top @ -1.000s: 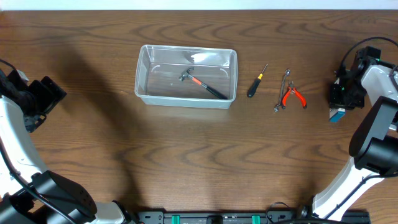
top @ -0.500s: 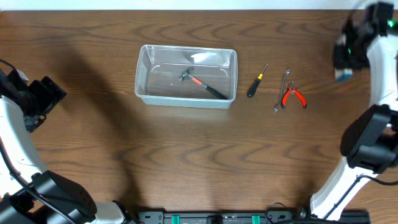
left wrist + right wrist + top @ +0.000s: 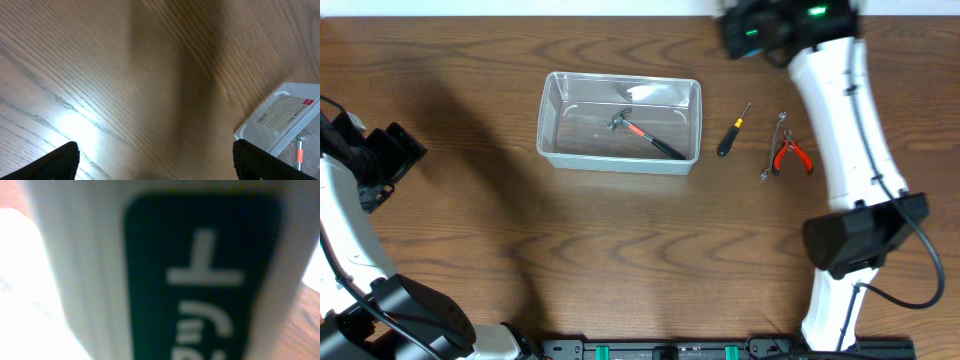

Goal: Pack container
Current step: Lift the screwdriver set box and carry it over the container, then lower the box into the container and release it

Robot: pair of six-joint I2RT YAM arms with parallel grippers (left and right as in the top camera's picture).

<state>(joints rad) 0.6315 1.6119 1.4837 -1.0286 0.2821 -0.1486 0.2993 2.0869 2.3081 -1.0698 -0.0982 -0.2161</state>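
**Table** [image 3: 620, 260]: dark wood grain, filling the overhead view.

**Right arm** [image 3: 840, 100]: white. It reaches from the near edge, up the right side, to the far edge of the table. The right gripper [image 3: 742, 30] hangs above that far edge, beyond the container's far right corner and apart from it. Its jaws are pressed onto a small box [image 3: 85, 280], white with a dark printed label [image 3: 200, 280]. The box fills the right wrist view, blurred, and hides the fingers.

**Left arm** [image 3: 345, 230]: stands along the left edge. The left gripper [image 3: 157, 161] is spread wide over bare wood, well to the left of the container. Its dark fingertips [image 3: 65, 160] show at the two bottom corners of the left wrist view.

**Container** [image 3: 582, 138]: clear plastic bin, upright on the table, left of centre and toward the far side, with its long side running left to right. One rounded corner bearing a sticker shows in the left wrist view.

**Hammer** [image 3: 642, 132]: lies flat inside the container, in its right half. The head is toward the middle and the red-and-black handle points at the near right corner.

**Pliers** [image 3: 791, 155]: red handles, on the table well right of the container.

**Screwdriver** [image 3: 731, 133]: black handle, on the table between container and pliers, near the container, with its tip pointing to the far side.

**Silver tool** [image 3: 780, 122]: slim, lying along the left side of the pliers. Whether they touch cannot be told.
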